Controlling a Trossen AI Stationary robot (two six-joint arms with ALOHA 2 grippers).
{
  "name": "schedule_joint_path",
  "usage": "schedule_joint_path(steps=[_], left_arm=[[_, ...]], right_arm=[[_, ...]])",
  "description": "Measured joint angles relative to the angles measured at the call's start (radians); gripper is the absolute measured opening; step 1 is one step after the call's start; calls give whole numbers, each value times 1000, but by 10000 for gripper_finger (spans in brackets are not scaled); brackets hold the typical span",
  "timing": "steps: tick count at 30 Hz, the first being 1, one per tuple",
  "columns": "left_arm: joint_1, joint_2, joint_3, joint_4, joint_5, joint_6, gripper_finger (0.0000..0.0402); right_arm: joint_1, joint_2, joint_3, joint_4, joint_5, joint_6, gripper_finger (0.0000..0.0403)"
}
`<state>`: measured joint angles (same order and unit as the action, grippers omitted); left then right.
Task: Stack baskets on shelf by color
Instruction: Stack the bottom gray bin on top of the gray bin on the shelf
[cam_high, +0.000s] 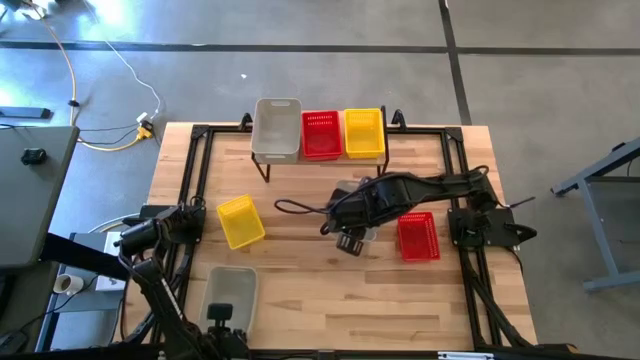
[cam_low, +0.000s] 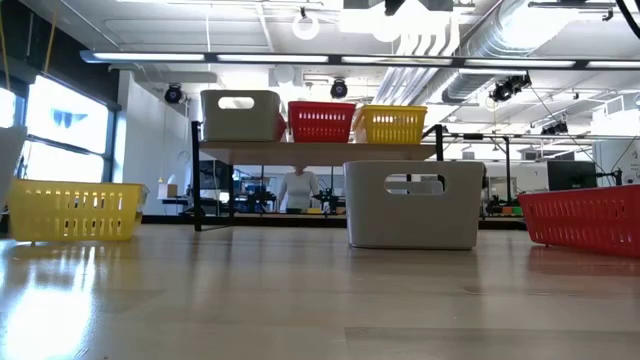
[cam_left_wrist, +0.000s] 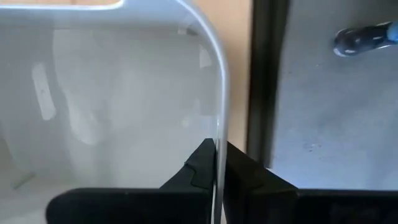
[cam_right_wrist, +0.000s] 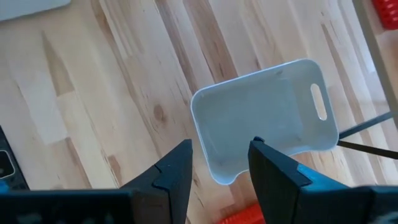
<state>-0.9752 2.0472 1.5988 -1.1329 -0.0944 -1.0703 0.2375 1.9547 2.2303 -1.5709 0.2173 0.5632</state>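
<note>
left gripper (cam_left_wrist: 216, 171) pinches grey basket (cam_left_wrist: 124, 93) wall, basket cropped.

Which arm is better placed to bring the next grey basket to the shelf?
Left. Its fingers are shut on the rim of the front grey basket. The right gripper hangs open above the middle grey basket, holding nothing.

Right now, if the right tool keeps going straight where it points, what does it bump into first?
The right tool stands open above a pale grey basket on the wooden table. Going straight on, it would probably meet that basket's near rim first, though depth is hard to judge.
</note>
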Motion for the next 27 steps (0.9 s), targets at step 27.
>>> schedule_joint_path(steps=[27], left_arm=[[193,-8,543,-435,-113,203,0]], right_arm=[[-2,-125,0,0,117,-53,142]])
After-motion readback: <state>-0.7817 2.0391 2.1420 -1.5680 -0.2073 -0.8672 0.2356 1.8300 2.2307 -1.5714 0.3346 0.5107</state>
